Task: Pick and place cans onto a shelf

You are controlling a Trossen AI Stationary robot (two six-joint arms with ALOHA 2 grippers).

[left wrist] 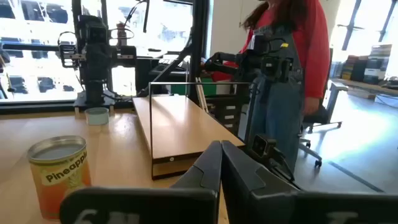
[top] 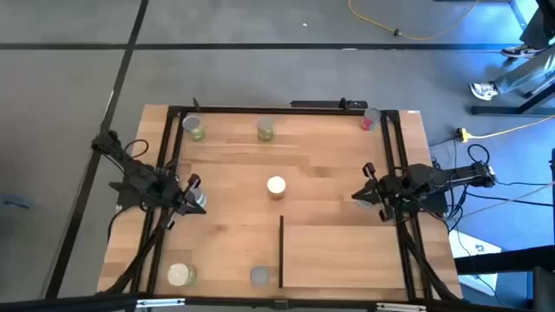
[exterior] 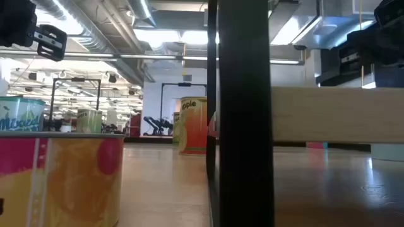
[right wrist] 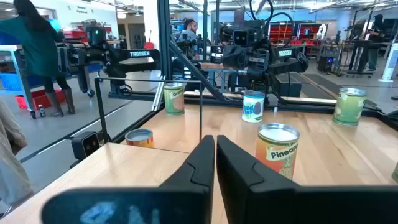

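Closest to the low camera stands a round can with a pink and orange label (exterior: 63, 180), filling the lower left of that view. From above it is the grey-topped can (top: 258, 276) at the near edge of the light-wood table (top: 234, 234). A white-topped can (top: 179, 275) stands well apart from it, toward the left corner.

Just beside the grey-topped can lies the shelf (top: 347, 251), a flat rectangular light-wood panel. It fills the near right part of the table, and nothing rests on it. A thin black strip (top: 281, 251) runs along its short edge nearest that can.

Farther in, about midway across the table, the two dark arms reach inward from either side. The left tool (top: 192, 198) has its fingers pressed together and pinches nothing. A small teal-sided can with a silver top (right wrist: 253, 106) stands just beside its tip. The right tool (top: 362, 195) hangs near the shelf's far right corner, its fingers likewise pressed together on nothing.

Between the two tools, well apart from both, stands a cream-topped can with an orange pineapple label (top: 276, 185), upright on the bare wood.

Along the far edge stand three more cans: a green-sided can (top: 192, 128) near the left corner, a second green-sided can (top: 264, 129) near the middle, and a red-sided can (top: 368, 120) by the right corner.

Beyond the table, a person in a red top and denim dungarees (left wrist: 292, 74) stands off its near right corner.
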